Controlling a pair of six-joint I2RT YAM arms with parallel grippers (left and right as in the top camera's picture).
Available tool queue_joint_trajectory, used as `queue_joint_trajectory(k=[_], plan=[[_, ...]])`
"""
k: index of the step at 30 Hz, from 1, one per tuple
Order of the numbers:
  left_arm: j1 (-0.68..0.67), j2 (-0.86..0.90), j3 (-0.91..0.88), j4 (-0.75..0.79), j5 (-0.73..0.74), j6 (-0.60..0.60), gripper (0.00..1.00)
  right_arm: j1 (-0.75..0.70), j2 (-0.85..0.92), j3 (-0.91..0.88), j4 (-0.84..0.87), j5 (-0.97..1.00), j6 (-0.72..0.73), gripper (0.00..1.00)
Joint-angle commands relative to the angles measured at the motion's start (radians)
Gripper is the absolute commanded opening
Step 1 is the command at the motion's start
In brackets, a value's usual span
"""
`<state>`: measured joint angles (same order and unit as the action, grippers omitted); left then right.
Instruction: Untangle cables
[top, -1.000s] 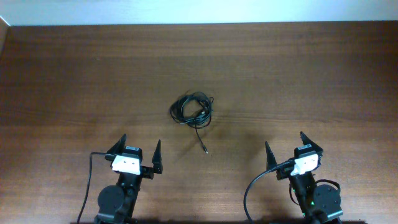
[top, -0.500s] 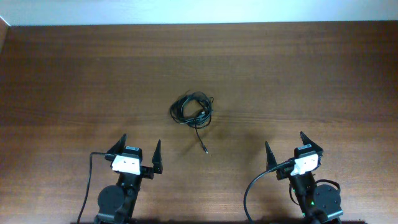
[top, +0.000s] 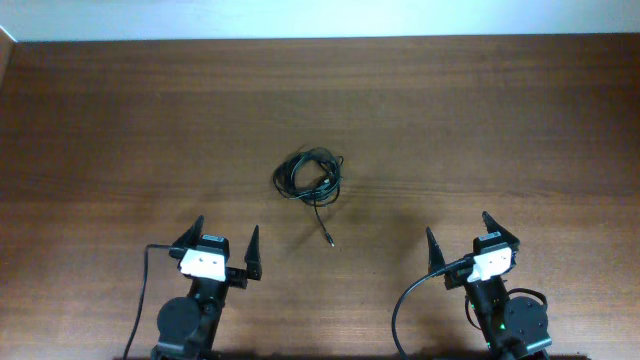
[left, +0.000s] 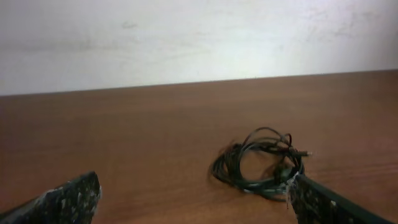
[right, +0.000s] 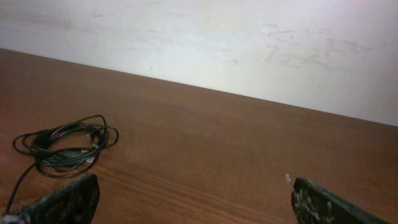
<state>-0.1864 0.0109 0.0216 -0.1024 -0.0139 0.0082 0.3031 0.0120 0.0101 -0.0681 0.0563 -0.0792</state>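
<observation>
The cables lie as one small bunched coil of thin black wire at the middle of the brown table, with one loose end trailing toward me and ending in a small plug. The bunch also shows in the left wrist view and in the right wrist view. My left gripper is open and empty, near the front edge, to the left of the bunch. My right gripper is open and empty, near the front edge, to the right of the bunch. Neither touches the cables.
The wooden table ends at a white wall along the far edge. A thick black cable loops by the right arm base, and another by the left arm base.
</observation>
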Motion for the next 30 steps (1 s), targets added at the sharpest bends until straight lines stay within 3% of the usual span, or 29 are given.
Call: queue_joint_trajectory(k=[1,6,12,19,23,24,25,26,30], plan=[[0.006,0.003,0.107,-0.100,0.018,0.014,0.99,0.005,-0.005,-0.005,-0.007,0.024,0.000,0.98],[0.006,0.183,0.399,-0.359,0.086,0.007,0.99,0.005,-0.005,-0.005,-0.007,0.024,0.000,0.98],[0.006,0.673,0.914,-0.613,0.229,0.008,0.99,0.005,-0.005,-0.005,-0.007,0.024,0.000,0.98],[0.006,1.303,1.598,-1.068,0.341,0.007,0.99,0.005,-0.005,-0.005,-0.007,0.024,0.000,0.98],[0.006,1.469,1.715,-1.084,0.422,0.003,0.99,0.005,-0.005,-0.005,-0.007,0.024,0.000,0.98],[0.006,1.493,1.715,-1.085,0.422,-0.010,0.89,0.005,-0.005,-0.005,-0.007,0.024,0.000,0.98],[0.005,1.531,1.714,-1.098,0.422,-0.040,0.09,0.005,-0.005,-0.005,-0.007,0.024,0.000,0.98],[0.005,1.571,1.714,-1.123,0.422,-0.089,0.00,0.005,-0.005,-0.005,-0.007,0.024,0.000,0.98],[0.004,1.676,1.714,-1.164,0.418,-0.121,0.00,0.005,-0.005,-0.005,-0.007,0.024,0.000,0.98]])
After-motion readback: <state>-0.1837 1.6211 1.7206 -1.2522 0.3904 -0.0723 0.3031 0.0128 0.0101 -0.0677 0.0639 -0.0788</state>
